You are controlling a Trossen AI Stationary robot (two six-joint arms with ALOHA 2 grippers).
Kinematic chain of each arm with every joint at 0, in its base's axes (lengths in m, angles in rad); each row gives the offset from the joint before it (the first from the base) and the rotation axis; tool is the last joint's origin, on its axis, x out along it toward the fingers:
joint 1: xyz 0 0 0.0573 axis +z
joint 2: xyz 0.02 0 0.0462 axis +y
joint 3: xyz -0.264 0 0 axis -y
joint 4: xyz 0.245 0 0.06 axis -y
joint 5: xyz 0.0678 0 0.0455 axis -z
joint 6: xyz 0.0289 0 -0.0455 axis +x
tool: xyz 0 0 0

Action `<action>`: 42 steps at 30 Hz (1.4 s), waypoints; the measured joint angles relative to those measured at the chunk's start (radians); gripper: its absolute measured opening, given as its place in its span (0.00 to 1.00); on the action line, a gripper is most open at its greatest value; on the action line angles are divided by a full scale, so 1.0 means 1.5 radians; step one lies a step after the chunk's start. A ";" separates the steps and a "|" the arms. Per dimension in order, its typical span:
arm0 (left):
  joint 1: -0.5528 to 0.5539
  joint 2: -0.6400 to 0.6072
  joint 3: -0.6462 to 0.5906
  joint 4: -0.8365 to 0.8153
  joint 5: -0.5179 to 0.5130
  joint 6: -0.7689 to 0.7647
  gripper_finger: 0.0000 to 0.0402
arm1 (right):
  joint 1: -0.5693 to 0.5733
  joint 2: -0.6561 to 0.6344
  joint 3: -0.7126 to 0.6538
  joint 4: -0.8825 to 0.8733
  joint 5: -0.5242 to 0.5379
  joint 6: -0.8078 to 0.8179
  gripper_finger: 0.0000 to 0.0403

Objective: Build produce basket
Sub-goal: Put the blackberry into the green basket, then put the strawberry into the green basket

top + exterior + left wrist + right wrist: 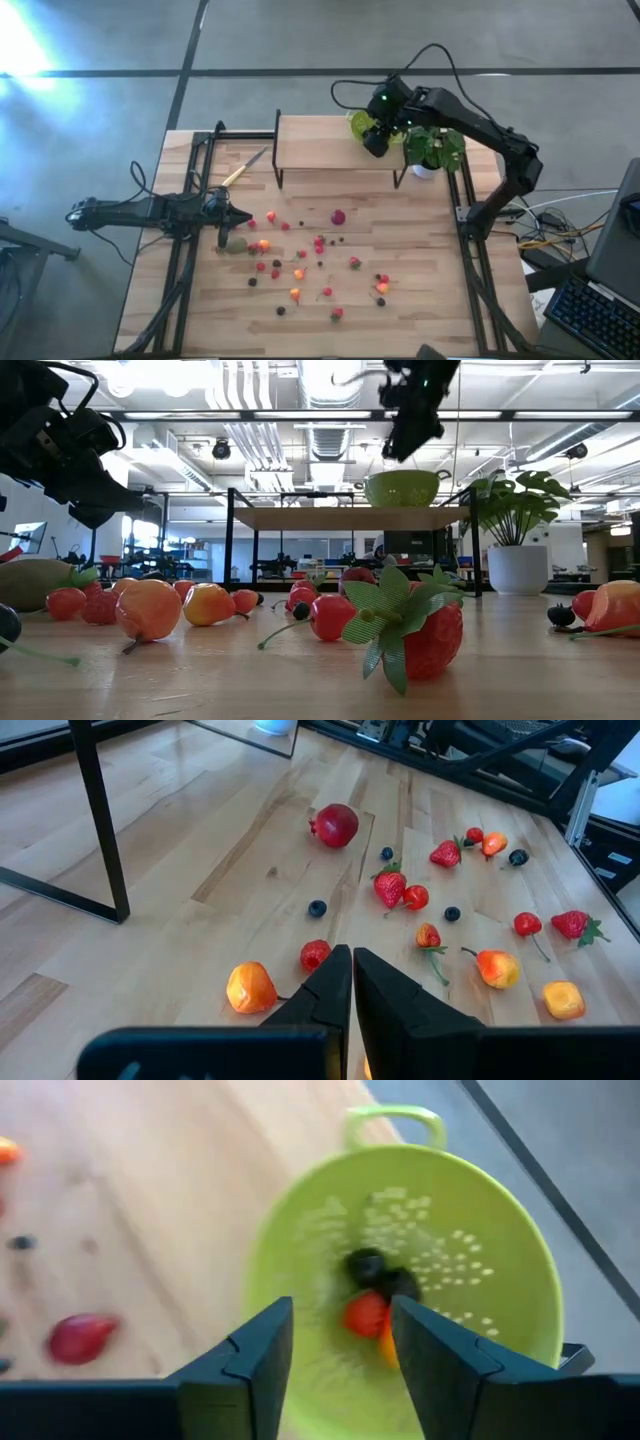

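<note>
Light butcher-block wooden surface [420,290], framed by black metal rails, set on a grey concrete floor; beyond it an open workshop with ceiling strip lights is seen in the low view. A raised wooden shelf on black legs [320,145] stands at the far edge. On the shelf: a lime-green perforated round colander [450,1250] holding a few small red, orange and dark fruits, beside a leafy green plant in a white pot [432,152]. Scattered small red, orange and dark fruits [400,890] and a brownish-green oval fruit [237,243] lie on the surface. A yellow-handled knife [240,170] lies near the shelf. Right gripper [340,1355] is held above the colander, jaws released, nothing grasped. Left gripper [352,985] is held above the left edge of the fruits, jaws clenched, empty. No legible writing is seen
</note>
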 joint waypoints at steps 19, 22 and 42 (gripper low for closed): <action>0.000 0.000 0.000 0.000 0.000 0.000 0.05 | 0.348 -0.119 -0.105 0.003 0.006 0.112 0.11; 0.000 0.000 0.000 0.000 0.000 0.000 0.05 | 0.408 -0.118 -0.130 0.022 0.007 0.137 0.09; 0.000 0.000 0.000 0.000 0.000 0.000 0.05 | 0.614 -0.109 -0.391 0.277 0.006 0.413 0.09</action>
